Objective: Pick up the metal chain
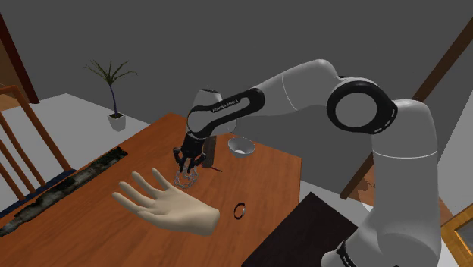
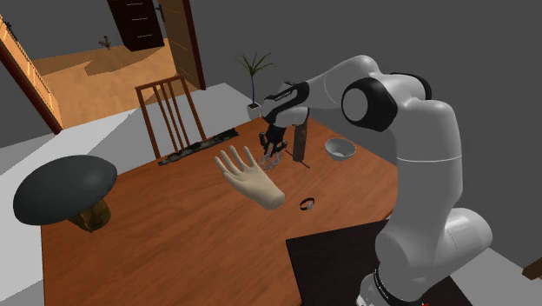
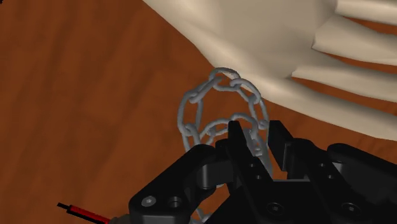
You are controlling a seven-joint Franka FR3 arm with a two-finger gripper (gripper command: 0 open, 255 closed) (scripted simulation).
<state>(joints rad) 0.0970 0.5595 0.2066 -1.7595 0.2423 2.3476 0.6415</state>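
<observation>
A brown wooden table (image 1: pixel 267 176) fills most of what we see, with grey walls behind it and a potted plant (image 1: pixel 114 85) on the floor past its far corner. In the second exterior view a wooden chair (image 2: pixel 169 113) stands at the table's far edge and a lamp with a dark round shade (image 2: pixel 65 187) sits at that view's left. A pale model hand (image 1: pixel 170 205) lies palm up on the wood. Just beside its side edge we find the black gripper (image 1: pixel 186 163), pointing down. Its jaws are drawn nearly together and pinch the grey metal chain (image 3: pixel 236 83), whose links pass between the two fingers. The rest of the chain hangs as a loop below the fingertips, just beside the model hand's edge. We cannot tell whether its lowest links touch the table. A dark upright block (image 2: pixel 300 143) stands close behind the gripper, a white bowl (image 1: pixel 240 145) sits farther along, and a small black ring (image 1: pixel 240 210) lies near the model hand's wrist.
</observation>
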